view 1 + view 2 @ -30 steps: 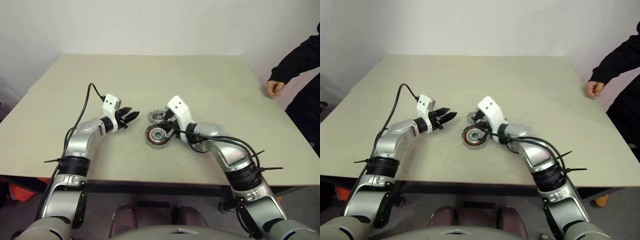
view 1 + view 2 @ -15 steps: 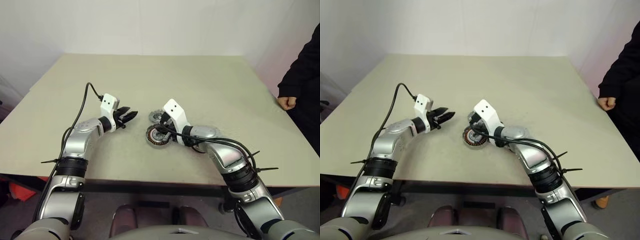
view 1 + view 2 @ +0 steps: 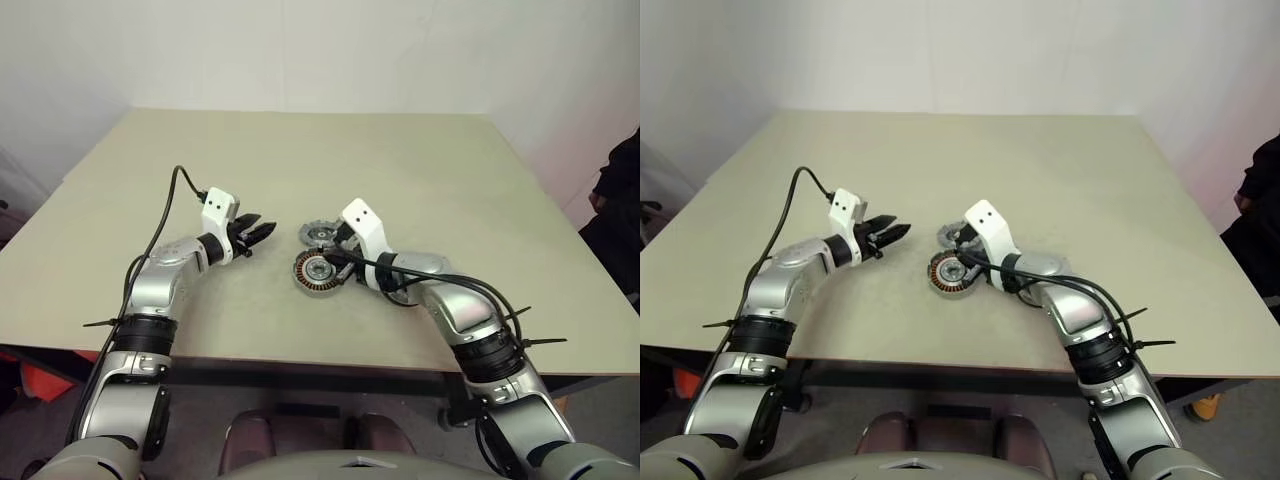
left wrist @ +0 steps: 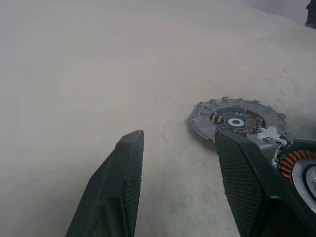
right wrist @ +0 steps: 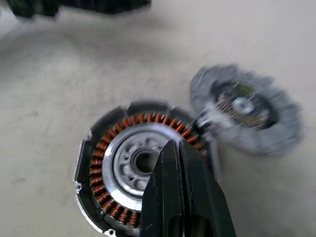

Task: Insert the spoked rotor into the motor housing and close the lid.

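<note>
Right wrist view: right tool (image 5: 178, 148) pressed together over copper-wound round metal housing (image 5: 143, 165), holding nothing | left tool (image 4: 177, 148) spread, empty | grey notched round lid (image 4: 239, 121) waits alongside on bench (image 3: 420, 160)

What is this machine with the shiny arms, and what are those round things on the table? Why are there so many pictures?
It is a robot with two arms. Two pictures come from cameras in its head, looking down over a table. The other two come from small cameras on its wrists, so you see along the black fingers. The left gripper is open and holds nothing. The right gripper is shut, with nothing in it, and hangs just over the motor housing, a round cup with copper wire wound inside it. Right beside that lies the lid, a grey round cap with a notched rim. At the table's far right edge you can see a bit of a person's dark sleeve.
</note>
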